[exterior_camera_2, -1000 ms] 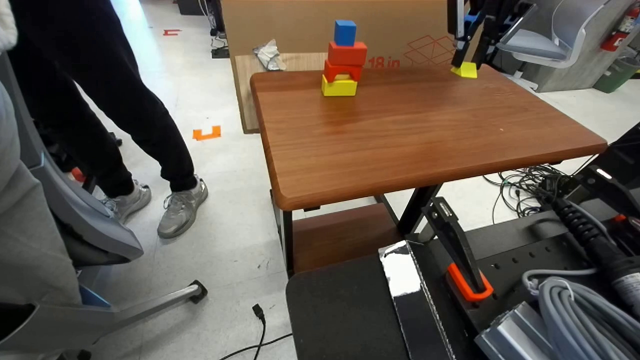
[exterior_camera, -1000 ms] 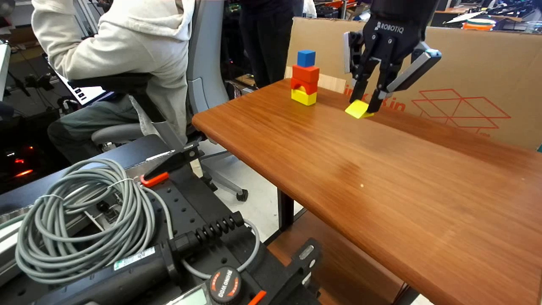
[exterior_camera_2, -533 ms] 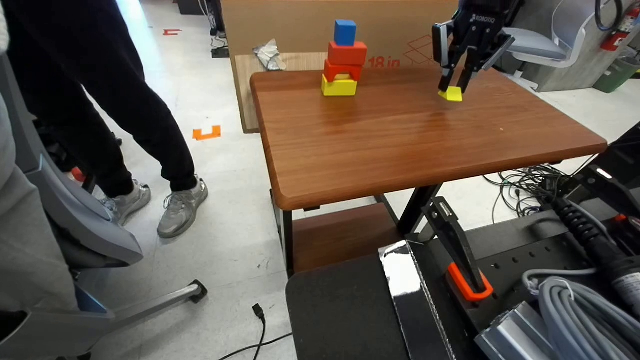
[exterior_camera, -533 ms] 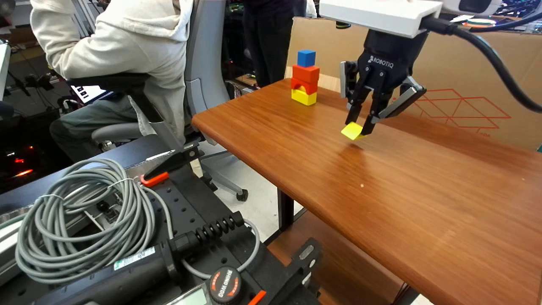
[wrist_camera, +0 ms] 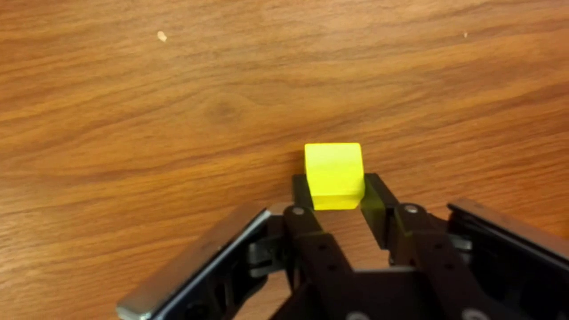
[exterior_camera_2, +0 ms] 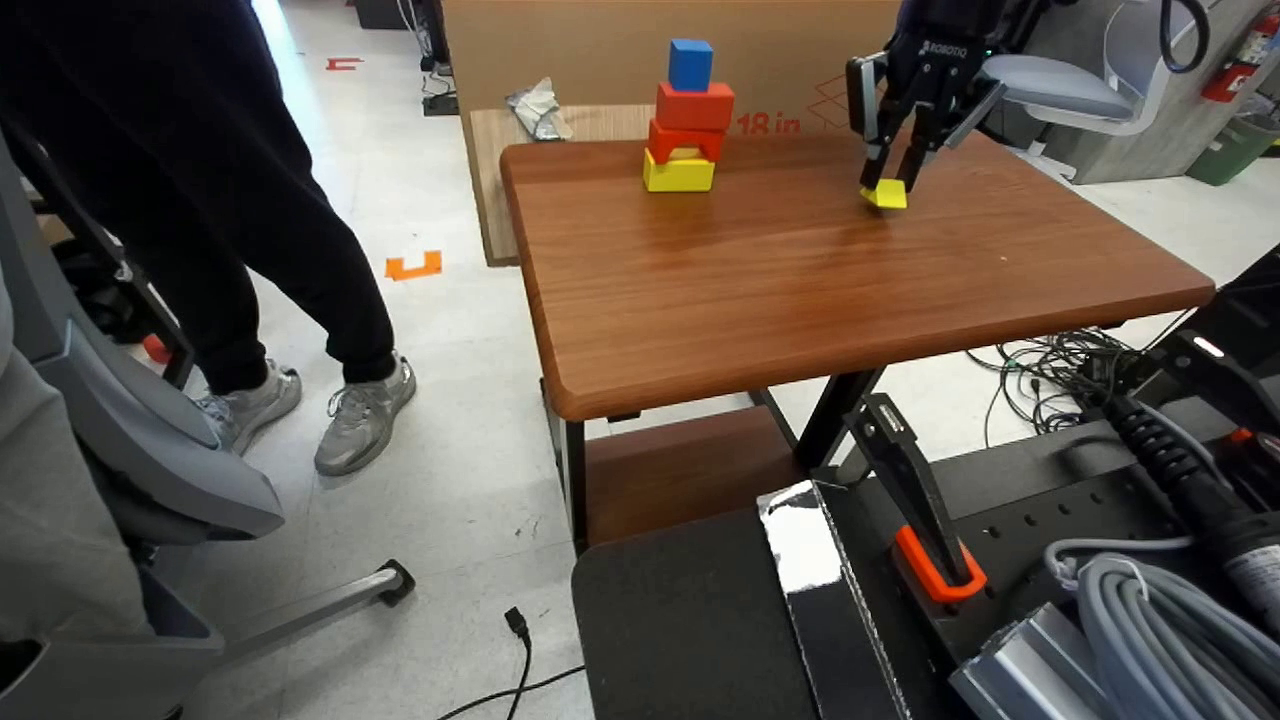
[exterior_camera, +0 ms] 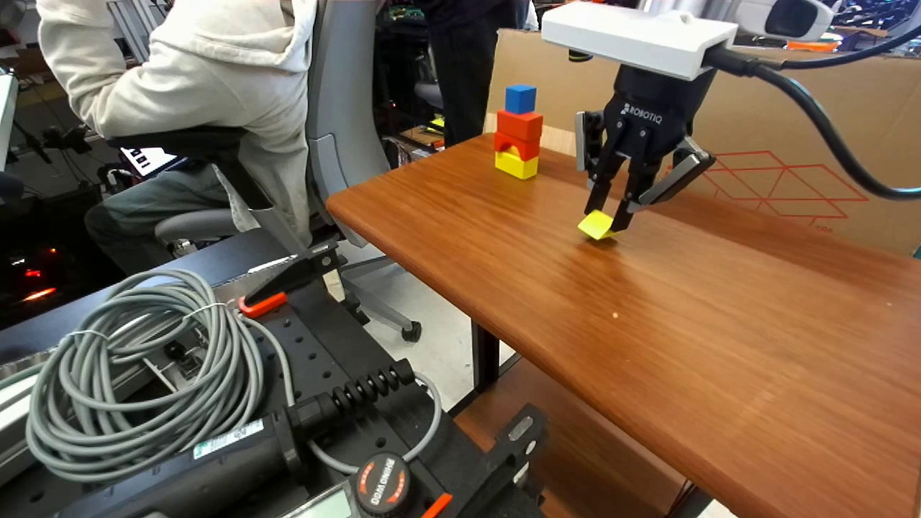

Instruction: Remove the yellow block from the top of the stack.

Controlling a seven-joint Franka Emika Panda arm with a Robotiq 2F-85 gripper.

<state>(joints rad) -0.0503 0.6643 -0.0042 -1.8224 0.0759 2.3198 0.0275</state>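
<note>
The small yellow block [exterior_camera: 596,225] is held between the fingertips of my gripper [exterior_camera: 608,211], tilted and a little above the table. It also shows in an exterior view [exterior_camera_2: 888,194], below the gripper [exterior_camera_2: 889,178]. In the wrist view the yellow block [wrist_camera: 335,173] sits at the tips of my gripper [wrist_camera: 339,193], touched by both fingers. The stack stands upright, apart from the gripper, in both exterior views. Its blue cube [exterior_camera: 520,99] is on top, over a red block [exterior_camera: 519,126], a red arch [exterior_camera_2: 700,138] and a yellow base block [exterior_camera_2: 679,175]. The stack is out of the wrist view.
The wooden table [exterior_camera: 683,324] lies under the gripper. A big cardboard box [exterior_camera: 791,108] stands behind its far edge. A grey office chair [exterior_camera: 345,108] with a seated person is beside the table. A black cable [exterior_camera: 813,108] hangs from the wrist.
My gripper, still holding the yellow block, has come down and moved in from the table's far edge, slightly toward the stack's side. The stack has not moved.
</note>
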